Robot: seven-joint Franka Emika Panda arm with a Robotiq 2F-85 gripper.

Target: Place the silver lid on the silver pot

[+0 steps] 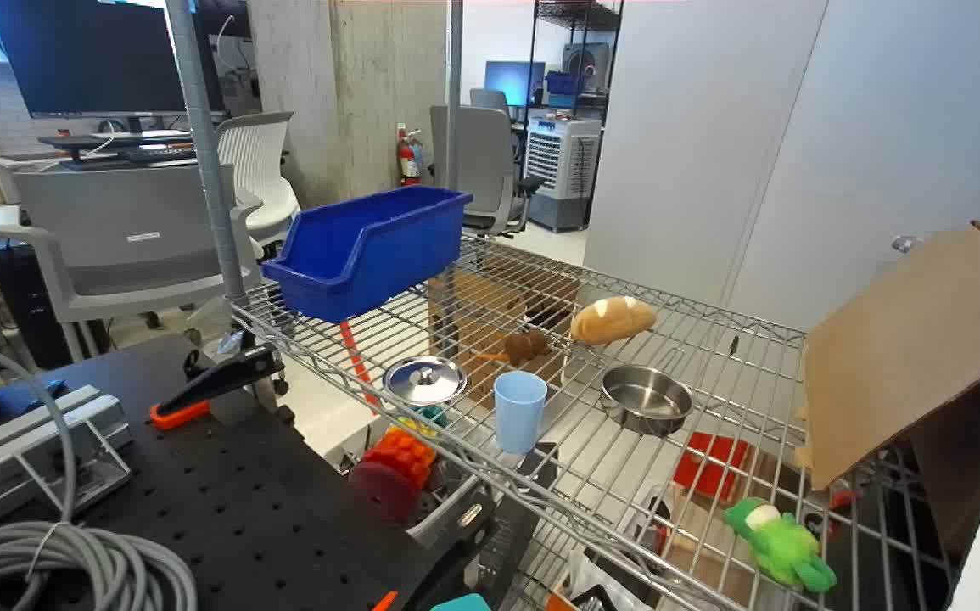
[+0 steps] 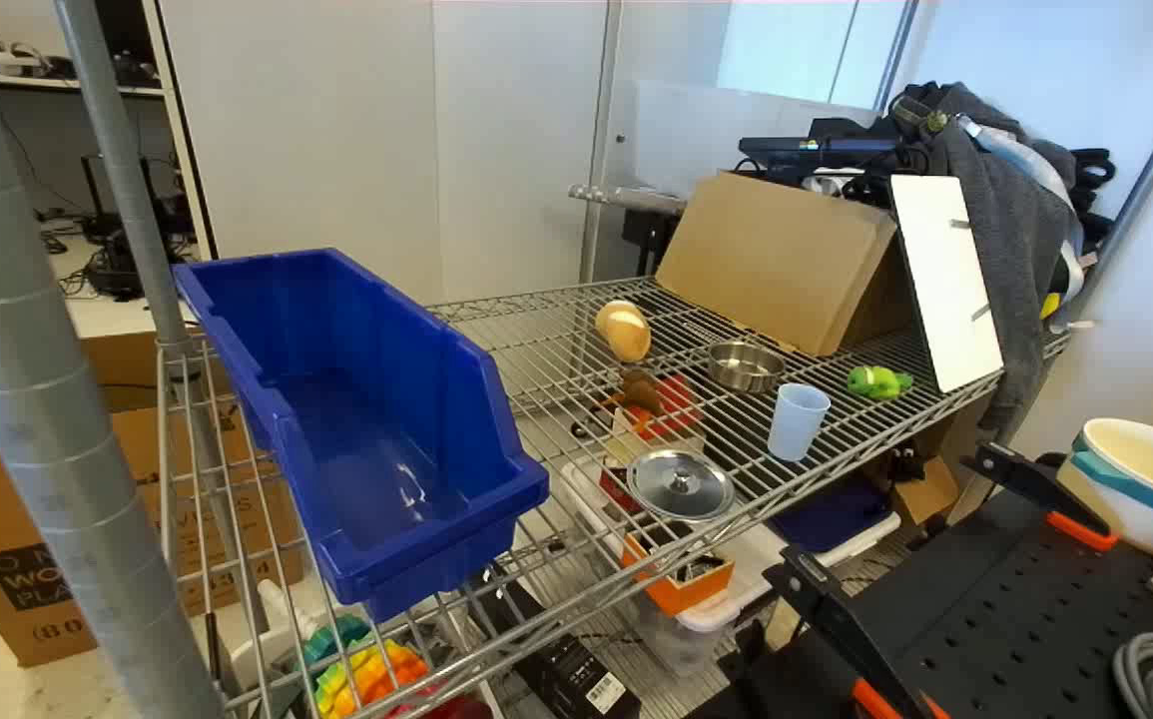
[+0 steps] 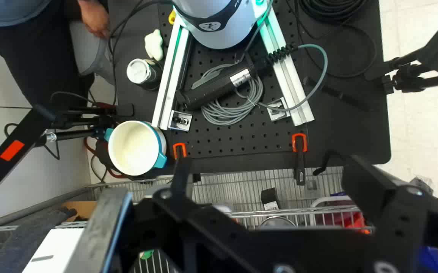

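Beside pale walls [image 1: 693,144], grey wire shelving [image 1: 710,312] holds one round silver-metal lid [image 1: 424,380], one round silver-metal pot [image 1: 646,400]; black gripper [image 3: 269,167] gapes.

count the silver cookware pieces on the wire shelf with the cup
2: the silver lid, between the blue bin and the light-blue cup; the silver pot, nearer the tilted cardboard box, which could hide more.

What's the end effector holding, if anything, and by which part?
Nothing: the end effector is open in the wrist view, with nothing gripped between its jaws. The silver lid lies on the wire shelf in both exterior views.
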